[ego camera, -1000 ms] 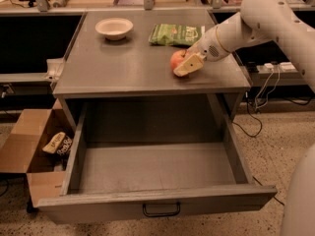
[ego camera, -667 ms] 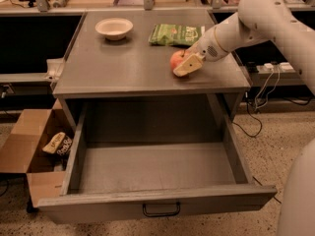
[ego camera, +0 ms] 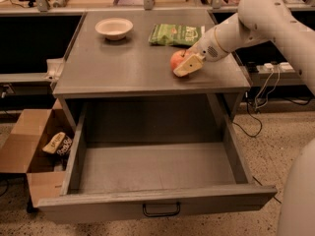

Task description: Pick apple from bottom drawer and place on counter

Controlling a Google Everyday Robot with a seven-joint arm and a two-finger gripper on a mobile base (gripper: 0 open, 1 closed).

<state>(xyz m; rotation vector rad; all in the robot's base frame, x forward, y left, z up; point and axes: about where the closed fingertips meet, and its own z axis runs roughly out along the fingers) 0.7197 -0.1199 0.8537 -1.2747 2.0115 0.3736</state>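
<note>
Nothing's really moved since a second ago, far as I can see: the gripper (ego camera: 186, 65) is parked in the same spot on the right side of the counter (ego camera: 123, 68), and the apple (ego camera: 176, 59) is right there with it. The apple looks like it's sitting on the surface, tucked against the claw, just in front of the green snack bag (ego camera: 176, 34). The bottom drawer (ego camera: 147, 168) is pulled wide open and empty, so the hard part is done.

Honest answer on the claw: I can't tell whether it's clamped on the apple or already let go. It's touching it either way.

What worries me:
- That apple is round and it's not far from the front edge. If I back the arm out with any sideways drag, I reckon it rolls, and straight ahead is the lip and then the open drawer below. Back to square one.
- If the grip isn't fully released when I lift, the apple may come up with it and drop.
- The snack bag is close behind, so a sloppy retreat could shove it towards the bowl (ego camera: 114, 27).

Plan would be open wide, then lift straight up, slowly.
</note>
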